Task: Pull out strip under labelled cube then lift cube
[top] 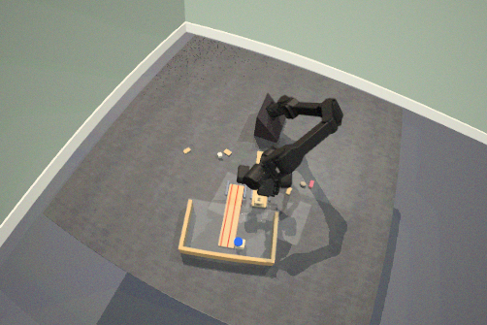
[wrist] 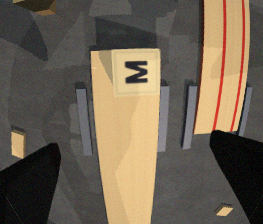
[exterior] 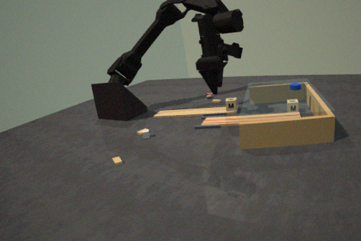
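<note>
Pale cube (top: pixel 259 200) (exterior: pixel 231 105) (wrist: pixel 136 72) with black M atop plain strip (top: pixel 260 157) (exterior: pixel 190 112) (wrist: pixel 128 145); hand (top: pixel 268 192) (exterior: pixel 214 93) (wrist: pixel 137 146) open, empty.

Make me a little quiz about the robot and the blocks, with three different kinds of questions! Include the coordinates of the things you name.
1. True or false: the gripper (top: pixel 267 191) (exterior: pixel 214 91) (wrist: pixel 137 146) is holding a cube.
2. Which letter is on the cube on the plain strip (exterior: pixel 187 112) (wrist: pixel 128 150)?
A) K
B) M
C) T
3. Fill in the blank: the other strip (top: pixel 230 221) (exterior: pixel 252 119) (wrist: pixel 233 65) has ____ stripes running along it.

Key: 1. False; 2. B; 3. red
</note>
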